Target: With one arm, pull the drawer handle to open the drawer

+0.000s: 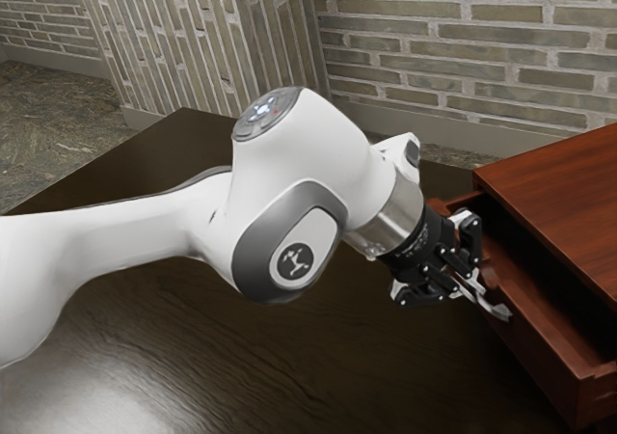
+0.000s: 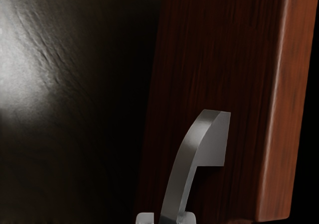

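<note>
Gripper (image 1: pixel 469 287) pinches the drawer handle (image 2: pixel 199 154) from both sides; I see the drawer (image 1: pixel 549 357) jutting past the cabinet (image 1: pixel 569 203) edge, with open tabletop (image 1: pixel 193 357) behind my arm.

A brick wall (image 1: pixel 463 48) runs along the back of the exterior view, from 12 o'clock to 3 o'clock. Its bricks are grey and tan and lie flat. A second wall (image 1: pixel 193 39) at 11 o'clock has its bricks standing on end. The floor (image 1: pixel 48 116) at 10 o'clock is dark, speckled stone. A big dark table (image 1: pixel 193 357) sits at 6 o'clock, with soft light shining on its top.
</note>
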